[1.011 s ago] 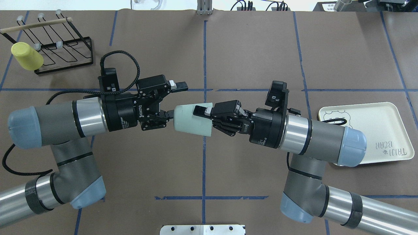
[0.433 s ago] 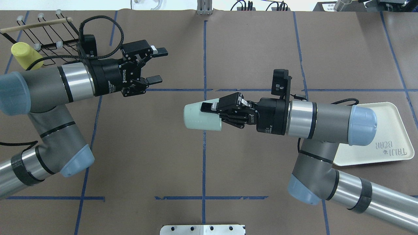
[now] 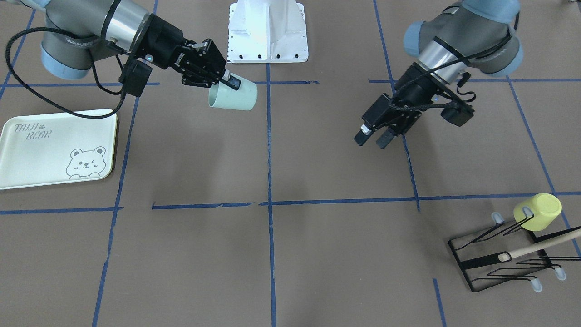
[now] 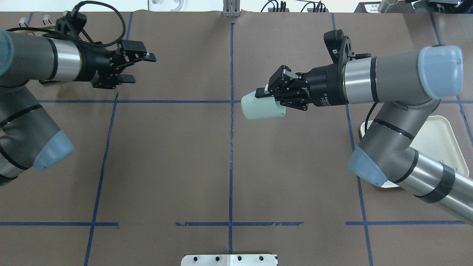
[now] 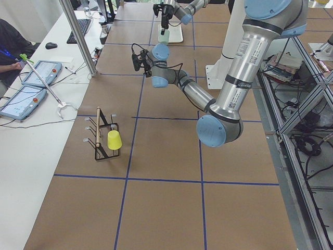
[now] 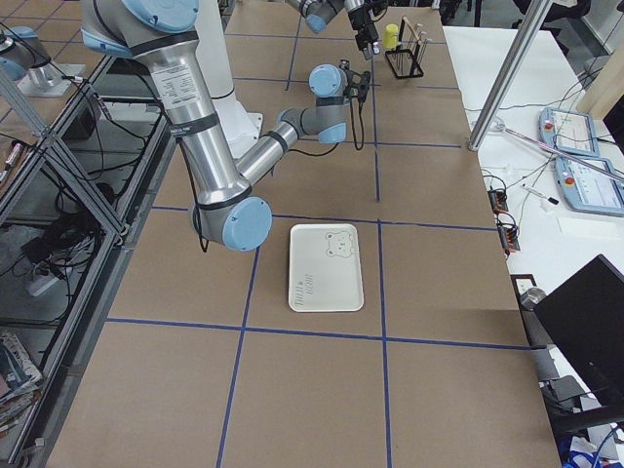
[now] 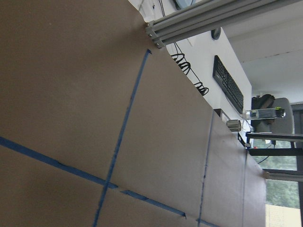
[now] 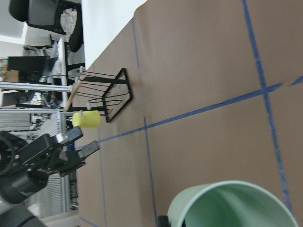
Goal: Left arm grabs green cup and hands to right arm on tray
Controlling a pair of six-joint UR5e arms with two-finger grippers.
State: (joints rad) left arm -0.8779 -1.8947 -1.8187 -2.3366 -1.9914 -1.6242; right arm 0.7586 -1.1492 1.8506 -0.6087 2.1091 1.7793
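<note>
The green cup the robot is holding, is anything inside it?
Nothing shows inside the green cup. The right wrist view looks into its mouth and sees only plain green wall. The bottom lies past the picture's edge, so it cannot be seen. The right gripper holds the cup.

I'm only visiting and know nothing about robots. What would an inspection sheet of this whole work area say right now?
Surface: table covered in brown paper marked with blue tape lines.
Job's things: green cup held in the air on its side; tray flat on the table, cup not yet on it.
Clutter: yellow cup hanging on a black wire rack.
Tools: right tool shut on the green cup's rim; left tool open, holding nothing, well apart from the cup.
Cables: black cable loops from the right wrist, close to the tray; no snag seen.
Surroundings: side desk with touchscreen pads, a keyboard and a seated person.
</note>
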